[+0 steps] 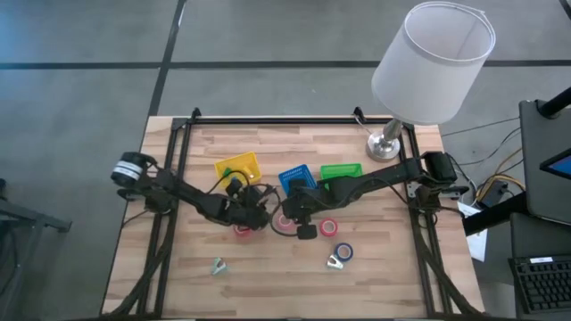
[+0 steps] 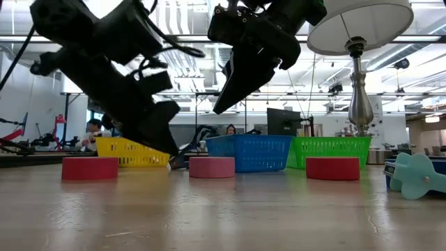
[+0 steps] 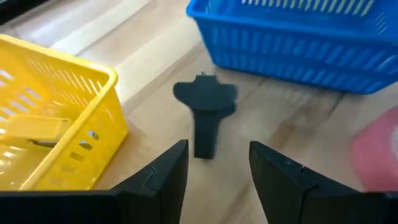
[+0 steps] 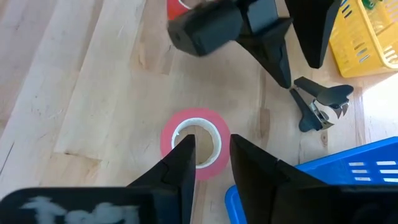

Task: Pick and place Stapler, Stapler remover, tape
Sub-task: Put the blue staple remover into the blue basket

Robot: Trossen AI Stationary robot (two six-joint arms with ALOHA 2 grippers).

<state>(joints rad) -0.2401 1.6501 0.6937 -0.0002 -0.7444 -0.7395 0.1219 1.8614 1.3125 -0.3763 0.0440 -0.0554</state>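
Observation:
A dark staple remover (image 3: 204, 112) lies flat on the table between the yellow basket (image 3: 56, 124) and the blue basket (image 3: 292, 43). My left gripper (image 3: 214, 163) is open and low, its fingertips just short of the remover's narrow end, one to each side. My right gripper (image 4: 211, 158) is mostly shut and hangs in the air (image 2: 233, 87) over the pink tape roll (image 4: 196, 143), which lies flat. Further tape rolls lie flat on the table: a red one (image 1: 243, 230), another red one (image 1: 329, 227) and a blue one (image 1: 343, 252).
A green basket (image 1: 341, 170) stands right of the blue one, and a lamp (image 1: 393, 134) stands at the far right corner. Two pale teal staple removers (image 1: 218, 266) (image 1: 336, 261) lie near the front. A flat yellow object (image 3: 34, 127) lies in the yellow basket. The two grippers are close together.

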